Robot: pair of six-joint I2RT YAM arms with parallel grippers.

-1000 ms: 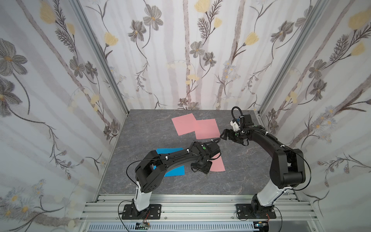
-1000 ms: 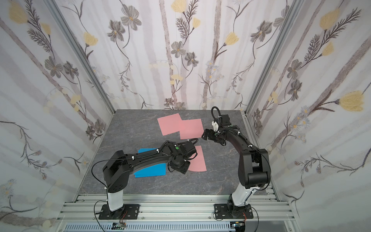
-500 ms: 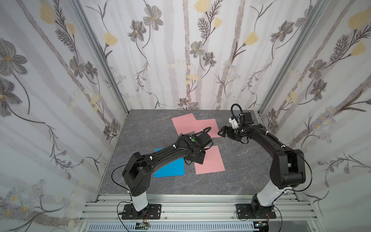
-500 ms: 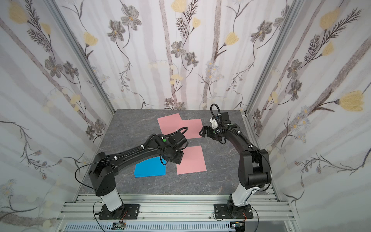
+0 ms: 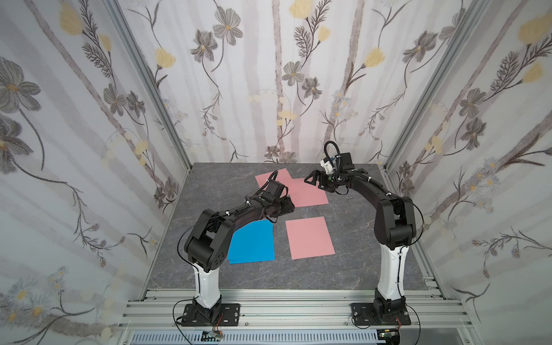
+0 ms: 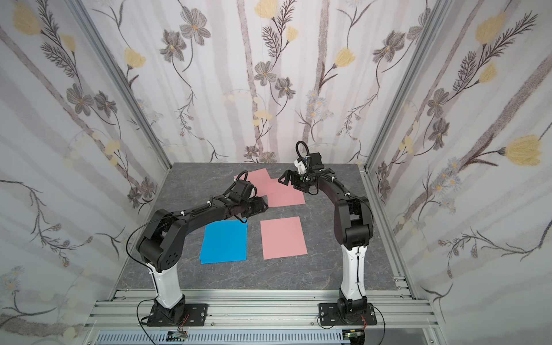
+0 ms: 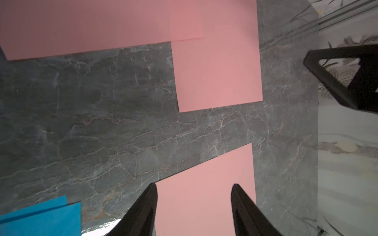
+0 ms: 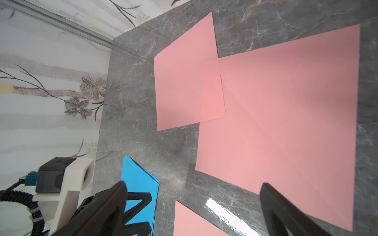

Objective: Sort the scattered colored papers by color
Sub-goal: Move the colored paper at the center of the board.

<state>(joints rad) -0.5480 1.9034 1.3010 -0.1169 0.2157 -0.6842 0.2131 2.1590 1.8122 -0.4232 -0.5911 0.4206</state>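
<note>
A bright blue stack of colored papers (image 5: 252,242) (image 6: 225,242) lies front left on the grey table. Beside it, to the right, lies a single pink sheet (image 5: 309,237) (image 6: 283,237). Two more pink sheets overlap at the back, side by side. My left gripper (image 5: 287,206) (image 7: 194,196) hovers open and empty between the front pink sheet (image 7: 204,194) and the back pair. My right gripper (image 5: 312,180) (image 8: 193,186) stands wide open and empty above the back pink sheet (image 8: 286,122).
Floral walls close the table (image 5: 358,268) in on three sides, with metal posts at the back corners. The two arm bases (image 5: 209,316) (image 5: 380,313) sit on aluminium rails at the front edge. One finger (image 7: 337,81) of the right gripper shows in the left wrist view.
My left gripper has lifted off the front pink sheet and drawn back toward the rear of the table, its jaws a little wider. The sheet stays flat. The right arm moved left.
</note>
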